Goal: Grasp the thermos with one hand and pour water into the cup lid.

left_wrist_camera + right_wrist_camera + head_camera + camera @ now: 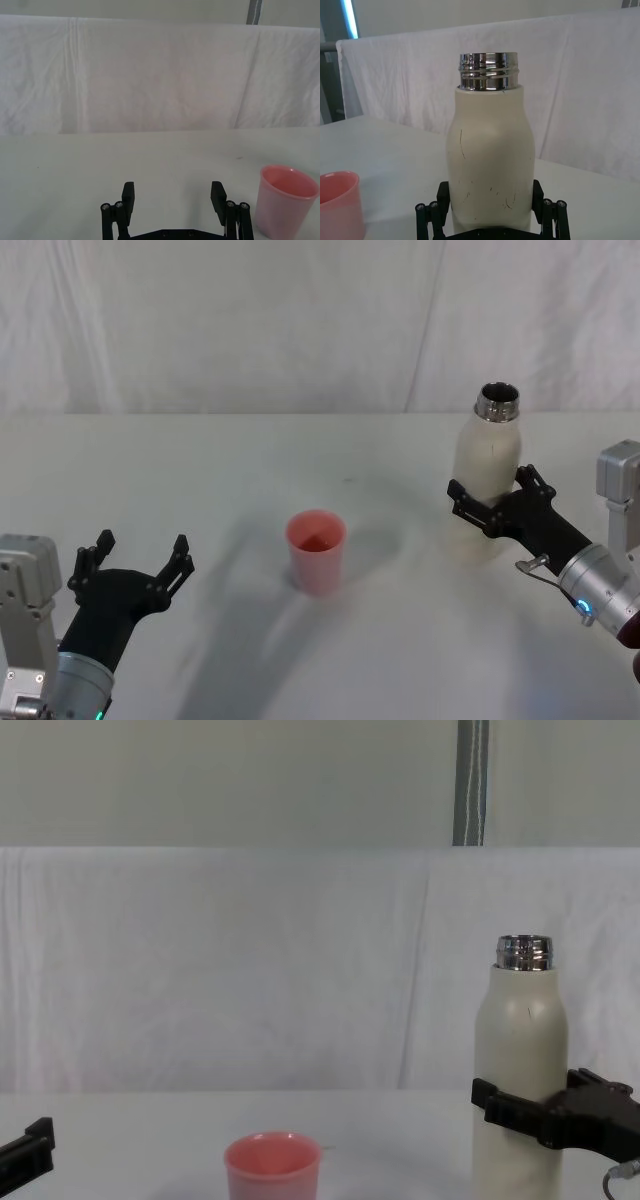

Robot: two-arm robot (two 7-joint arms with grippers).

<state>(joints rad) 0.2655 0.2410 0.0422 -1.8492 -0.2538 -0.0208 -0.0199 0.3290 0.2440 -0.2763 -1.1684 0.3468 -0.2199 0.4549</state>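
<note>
Your right gripper (492, 502), at the right of the head view, has its black fingers open around the lower body of the thermos (489, 472), which stands upright with its chrome neck uncapped. The pink cup lid sits at centre frame, well apart. Your left gripper (138, 556) rests lower left, fingers spread wide, holding nothing.
</note>
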